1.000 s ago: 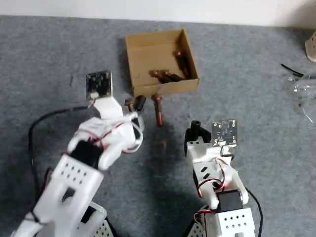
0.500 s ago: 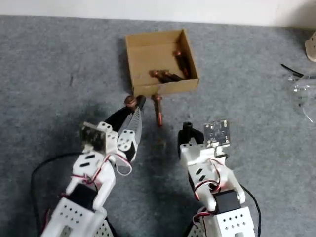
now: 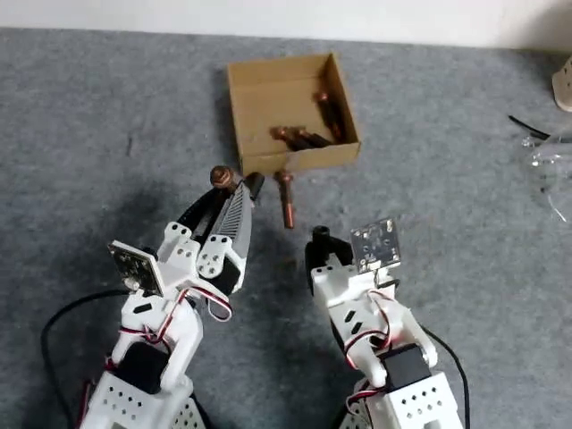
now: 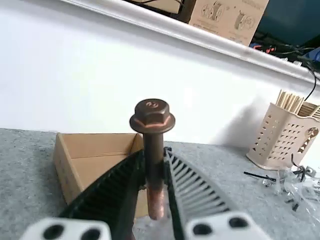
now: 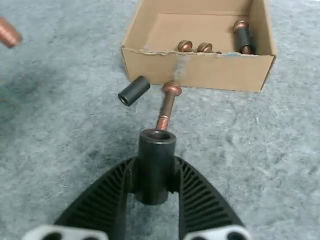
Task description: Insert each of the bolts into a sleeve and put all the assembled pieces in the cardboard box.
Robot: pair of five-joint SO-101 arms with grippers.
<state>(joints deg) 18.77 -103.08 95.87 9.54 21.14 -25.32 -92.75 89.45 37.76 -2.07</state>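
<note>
The bare table (image 3: pixel 107 98) left of the cardboard box (image 3: pixel 234 98) is open, and also the part right of it, up to the clear clutter (image 3: pixel 545 156) at the edge. Before the box front lie a loose sleeve (image 3: pixel 255 185) and a loose bolt (image 3: pixel 286 201) — both near the wall, so the way in is narrow. The left gripper (image 3: pixel 234 189), closed on the held bolt (image 3: pixel 222 176), stands just beside that sleeve. The right gripper (image 5: pixel 155 167), closed on the held sleeve (image 5: pixel 156 145), leaves a bare strip between the two. Inside the box the left half is free — assembled pieces (image 3: pixel 304 137) take the right.
</note>
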